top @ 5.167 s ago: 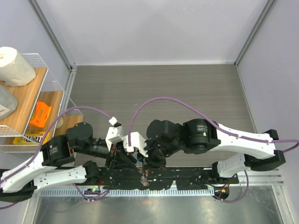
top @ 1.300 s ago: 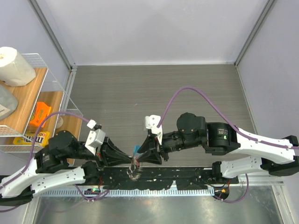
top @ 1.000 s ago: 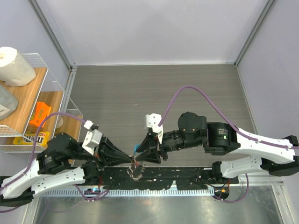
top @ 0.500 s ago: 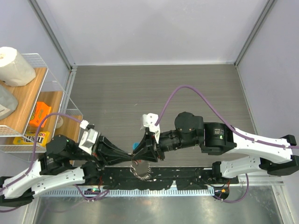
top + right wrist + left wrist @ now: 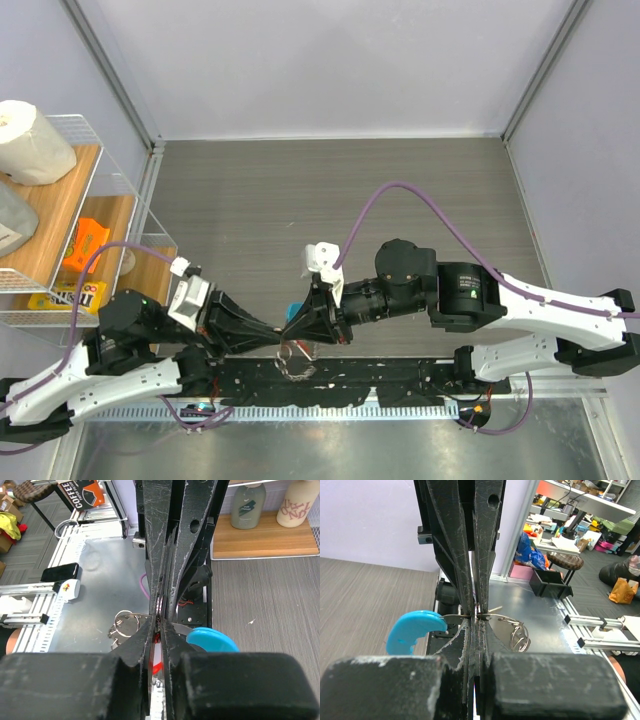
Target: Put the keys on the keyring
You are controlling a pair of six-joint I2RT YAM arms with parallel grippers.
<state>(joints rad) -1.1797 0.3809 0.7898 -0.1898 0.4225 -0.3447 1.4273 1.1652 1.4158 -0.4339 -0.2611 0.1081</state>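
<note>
My two grippers meet tip to tip low over the near edge of the table. My left gripper (image 5: 273, 340) is shut on the keyring (image 5: 297, 360), whose silvery rings hang below the tips. Its light-blue crescent tag (image 5: 293, 309) sticks up beside them. In the left wrist view my left gripper (image 5: 473, 624) pinches a silvery strip between the tag (image 5: 414, 630) and the rings (image 5: 518, 636). My right gripper (image 5: 291, 333) is shut, and in the right wrist view (image 5: 160, 626) the key (image 5: 159, 641) shows only as a red bit between its jaws. The tag (image 5: 213, 640) and rings (image 5: 125, 625) lie just beyond.
A wire shelf (image 5: 75, 215) stands at the left with a paper roll (image 5: 30, 140) and an orange packet (image 5: 87, 245). A black rail (image 5: 400, 378) runs along the near edge, with a metal surface (image 5: 330, 450) below it. The grey table top (image 5: 330, 190) stretches behind the arms.
Five seconds ago both grippers were close together over the rail. Since then the arms have risen and turned, and the tips meet, with the ring hanging below.
</note>
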